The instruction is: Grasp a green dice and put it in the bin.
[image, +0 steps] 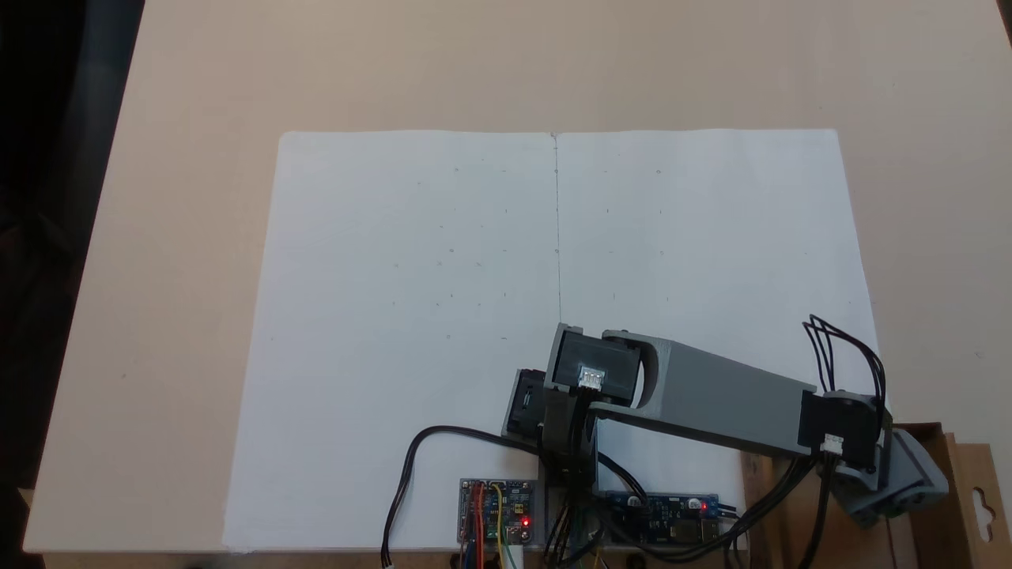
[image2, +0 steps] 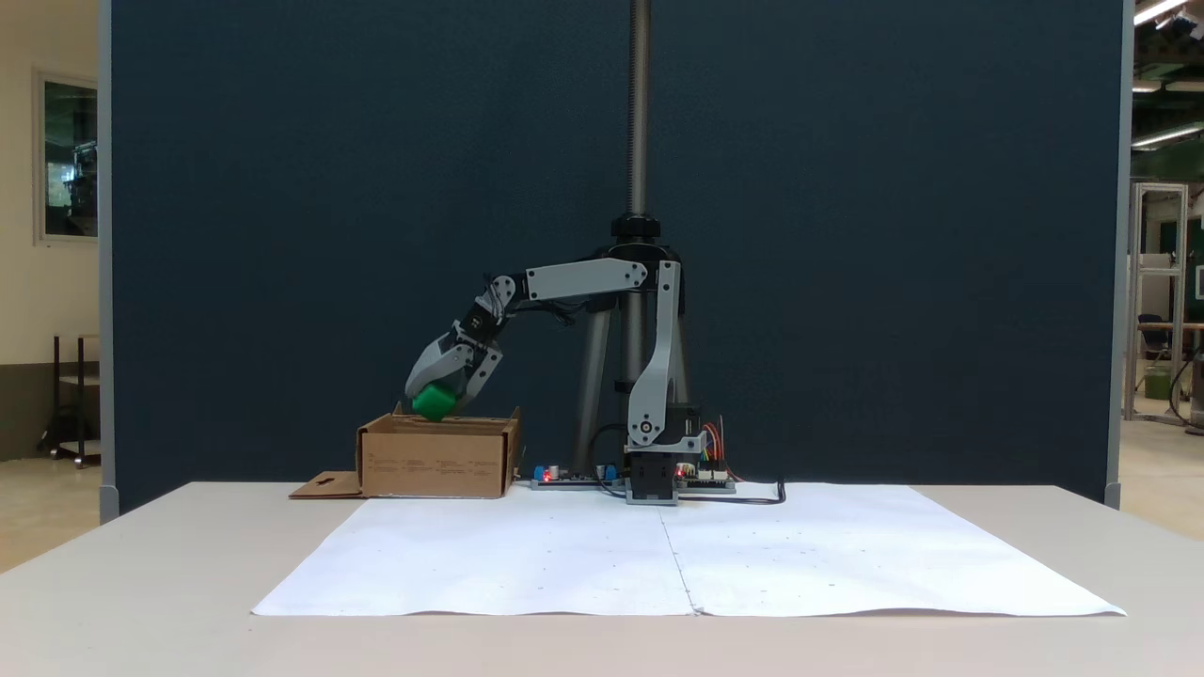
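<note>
Bin [image2: 437, 458] sits far left of the arm's base in the side-on fixed view, on the counter [image2: 141, 564], w/ a flap lying flat off its left side. Dice [image2: 434, 402] hangs just above the bin's open top, pinched between the jaws [image2: 436, 402], which point down and left over the box. Arm [image2: 583, 279] reaches left from its base w/ the upper link about level. White paper [image2: 677, 555] covers the counter's middle, in front of bin and base. In the top-down fixed view the paper [image: 411, 316] takes up the left and centre, circuit boards [image: 496, 510] w/ red LEDs sit at the bottom edge, and the arm [image: 727, 395] stretches right to the bin [image: 961, 490] at the bottom right corner; dice is hidden under the wrist there.
</note>
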Tool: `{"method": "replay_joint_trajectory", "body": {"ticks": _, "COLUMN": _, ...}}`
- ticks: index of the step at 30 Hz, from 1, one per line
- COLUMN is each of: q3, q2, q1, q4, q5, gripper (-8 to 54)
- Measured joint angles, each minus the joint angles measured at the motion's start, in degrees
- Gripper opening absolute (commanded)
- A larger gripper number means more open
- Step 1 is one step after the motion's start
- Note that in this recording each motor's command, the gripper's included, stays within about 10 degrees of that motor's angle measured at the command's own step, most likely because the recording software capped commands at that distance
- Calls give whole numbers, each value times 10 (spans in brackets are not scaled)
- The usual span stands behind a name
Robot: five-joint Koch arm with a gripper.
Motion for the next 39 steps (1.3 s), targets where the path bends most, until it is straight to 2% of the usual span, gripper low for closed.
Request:
{"method": "replay_joint_trajectory", "body": {"ticks": 2, "q3": 3, "q2": 0, "q1": 0, "q4": 0, "q5": 0, "gripper": 385}}
{"method": "replay_joint_trajectory", "body": {"ticks": 9, "q3": 4, "q2": 10, "q1": -40, "q4": 0, "q5": 3, "gripper": 386}}
{"method": "replay_joint_trajectory", "body": {"ticks": 13, "q3": 4, "q2": 70, "q1": -102, "q4": -5, "q5": 35, "gripper": 386}}
{"method": "replay_joint_trajectory", "body": {"ticks": 16, "q3": 3, "q2": 108, "q1": -178, "q4": -10, "q5": 94, "gripper": 386}}
{"method": "replay_joint_trajectory", "body": {"ticks": 21, "q3": -33, "q2": 119, "q1": -368, "q4": -91, "q5": 188, "gripper": 388}}
{"method": "replay_joint_trajectory", "body": {"ticks": 22, "q3": -33, "q2": 126, "q1": -410, "q4": -103, "q5": 200, "gripper": 415}}
{"method": "replay_joint_trajectory", "body": {"ticks": 24, "q3": -33, "q2": 136, "q1": -485, "q4": -112, "q5": 214, "gripper": 444}}
{"method": "replay_joint_trajectory", "body": {"ticks": 33, "q3": -20, "q2": 164, "q1": -756, "q4": -112, "q5": 264, "gripper": 445}}
{"method": "replay_joint_trajectory", "body": {"ticks": 39, "q3": 107, "q2": 265, "q1": -928, "q4": -120, "q5": 281, "gripper": 444}}
